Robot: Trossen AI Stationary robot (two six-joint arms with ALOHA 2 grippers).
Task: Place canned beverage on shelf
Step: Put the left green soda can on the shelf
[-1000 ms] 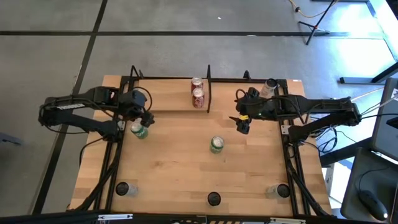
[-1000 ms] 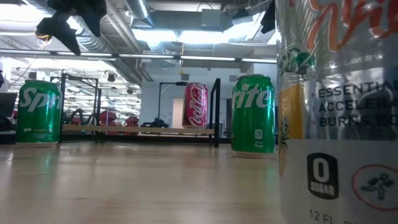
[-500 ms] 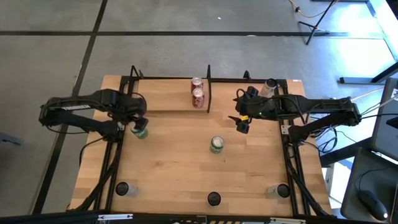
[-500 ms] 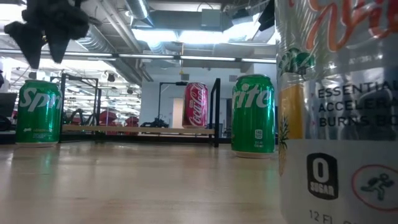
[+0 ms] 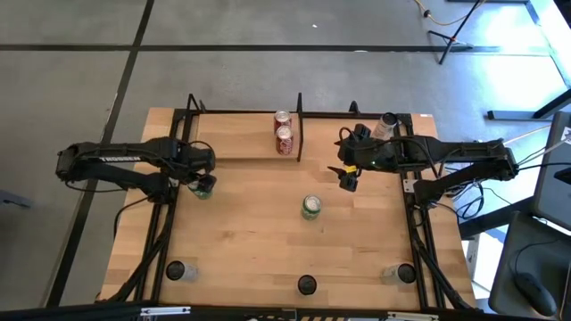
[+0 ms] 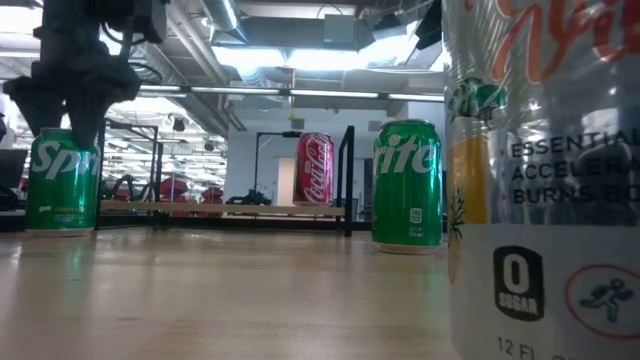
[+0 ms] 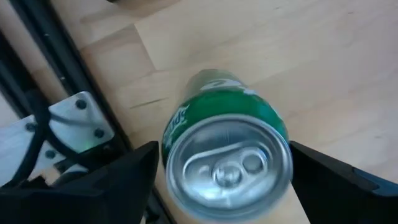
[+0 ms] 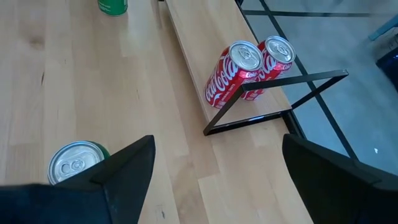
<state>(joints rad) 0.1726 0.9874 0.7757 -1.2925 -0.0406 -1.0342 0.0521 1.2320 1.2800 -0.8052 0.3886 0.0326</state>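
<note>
A green can [image 5: 204,187] stands upright on the tabletop at the left; it also shows in the low view [image 6: 62,182]. My left gripper [image 5: 200,178] is open and points down. Its fingers [image 7: 127,180] stand on either side of the can's top [image 7: 227,168]; I cannot tell whether they touch it. My right gripper [image 5: 348,181] is open and empty above the table's right half. A second green can [image 5: 310,207] stands at the table's middle. Two red cans [image 5: 284,130] stand on the light-wood shelf [image 5: 241,138] at the far edge.
A silver can [image 5: 386,125] stands at the far right. Three more cans [image 5: 306,285] stand along the near edge, one of them large in the low view [image 6: 545,180]. Black frame rails [image 5: 165,232] run along the table's left and right sides.
My left gripper has come down toward the left green can and turned its fingers to point down. They now stand around the can's top. The can has stayed where it was.
</note>
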